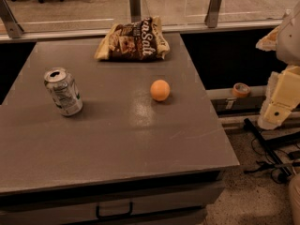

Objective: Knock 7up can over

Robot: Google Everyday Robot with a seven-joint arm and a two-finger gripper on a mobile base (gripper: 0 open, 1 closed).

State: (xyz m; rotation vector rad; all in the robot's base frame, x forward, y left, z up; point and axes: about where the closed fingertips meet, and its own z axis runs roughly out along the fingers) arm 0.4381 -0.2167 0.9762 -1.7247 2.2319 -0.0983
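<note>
The 7up can (63,92) is a silvery can with a white-and-green label and an open pull-tab top. It stands upright on the left side of the grey table (140,144). My gripper (276,104) is the cream-coloured part of the arm at the right edge of the view. It hangs beside the table's right side, off the tabletop and far from the can. Nothing is seen in it.
An orange ball (160,90) lies mid-table, right of the can. A brown chip bag (133,40) lies at the table's far edge. A tape roll (241,89) sits on a ledge to the right. Cables (272,161) run over the floor.
</note>
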